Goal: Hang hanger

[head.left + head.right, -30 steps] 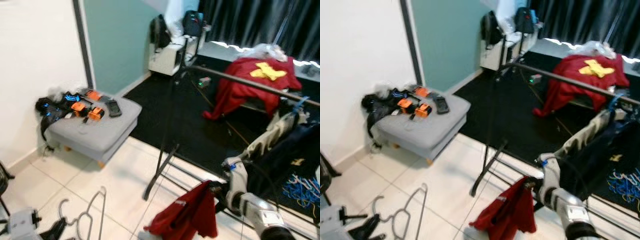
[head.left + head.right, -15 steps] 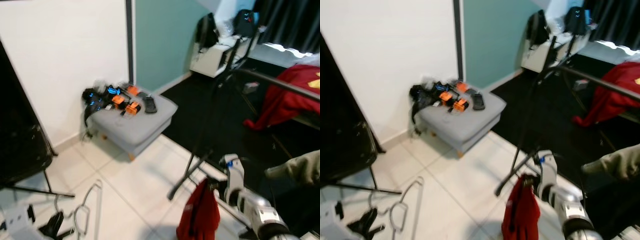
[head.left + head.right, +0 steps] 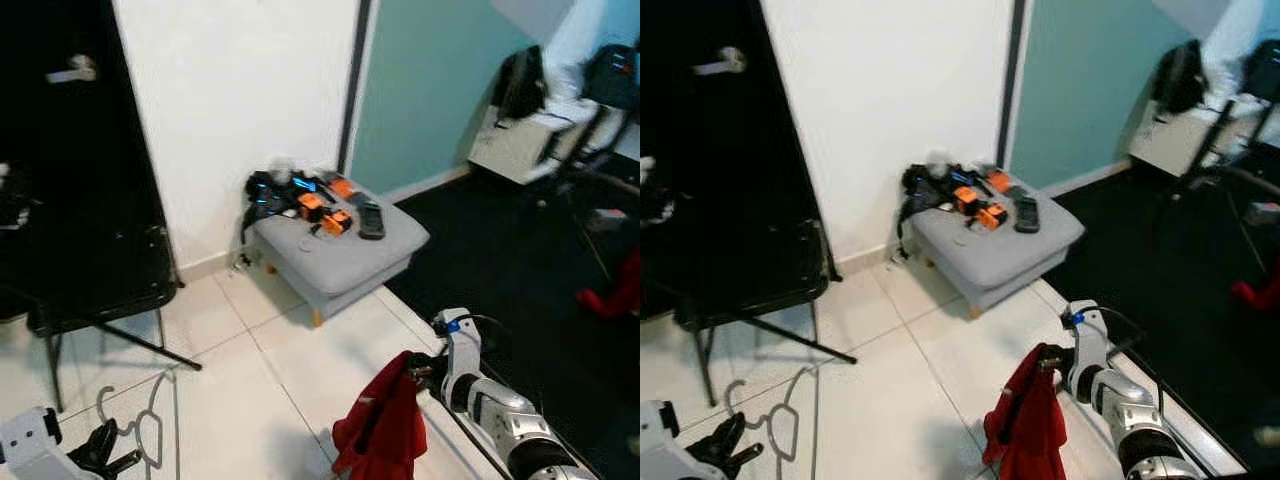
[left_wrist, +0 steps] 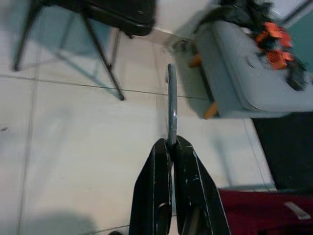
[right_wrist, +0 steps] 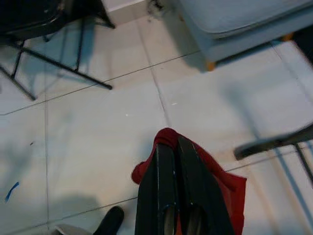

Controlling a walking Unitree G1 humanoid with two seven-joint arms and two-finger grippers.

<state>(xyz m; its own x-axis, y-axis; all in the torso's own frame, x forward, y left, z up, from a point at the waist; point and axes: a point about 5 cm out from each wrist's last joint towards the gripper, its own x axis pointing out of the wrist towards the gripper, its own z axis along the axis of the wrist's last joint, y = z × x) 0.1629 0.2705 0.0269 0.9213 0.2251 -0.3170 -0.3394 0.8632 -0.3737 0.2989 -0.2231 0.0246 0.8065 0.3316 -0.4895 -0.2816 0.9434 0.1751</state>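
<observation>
A grey wire hanger [image 3: 150, 432] hangs from my left gripper [image 3: 108, 447] low at the left, over the white tiles. In the left wrist view the black fingers [image 4: 156, 181] are shut on the hanger's grey rod [image 4: 171, 110]. My right gripper [image 3: 420, 372] is low at the right, shut on a red garment [image 3: 385, 430] that droops toward the floor. The right wrist view has the fingers [image 5: 164, 171] pinching the red cloth [image 5: 220, 181].
A grey footstool [image 3: 345, 250] with black and orange gadgets [image 3: 310, 200] stands by the white wall. A black folding chair [image 3: 90, 290] is at the left. Black carpet [image 3: 520, 250] lies to the right, with a white shelf [image 3: 520, 145] and a bag behind.
The whole picture has swung left: the clothes rack and red heap have mostly left the frame, and the black chair has come in. Both grippers hold the same things.
</observation>
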